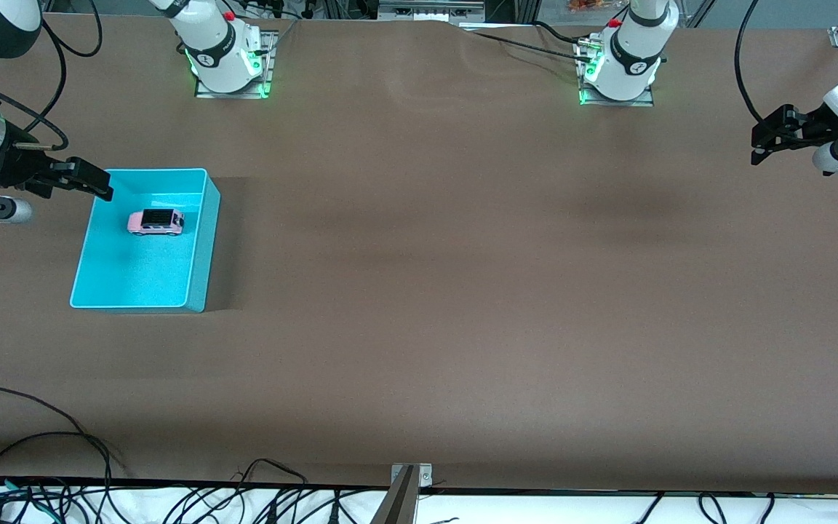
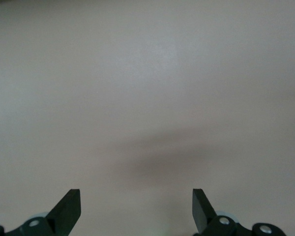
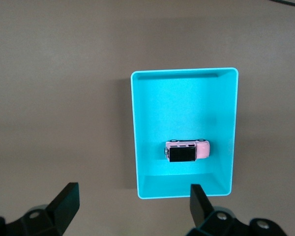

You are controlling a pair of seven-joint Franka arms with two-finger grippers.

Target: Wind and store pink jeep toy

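The pink jeep toy [image 1: 156, 222], with a black roof, lies inside the turquoise bin [image 1: 203, 240], in the part of the bin nearer the robots' bases. It also shows in the right wrist view [image 3: 187, 151], inside the bin [image 3: 134, 128]. My right gripper [image 1: 96, 182] is open and empty, up in the air by the bin's corner at the right arm's end of the table; its jaws [image 3: 133, 191] stand wide apart. My left gripper [image 1: 758, 145] is open and empty, over bare table at the left arm's end [image 2: 135, 195].
The brown table [image 1: 463, 291] spreads between the two arm bases [image 1: 226, 62] [image 1: 619, 69]. Loose cables [image 1: 41, 437] lie along the table's edge nearest the front camera. A metal bracket [image 1: 408, 480] sits at the middle of that edge.
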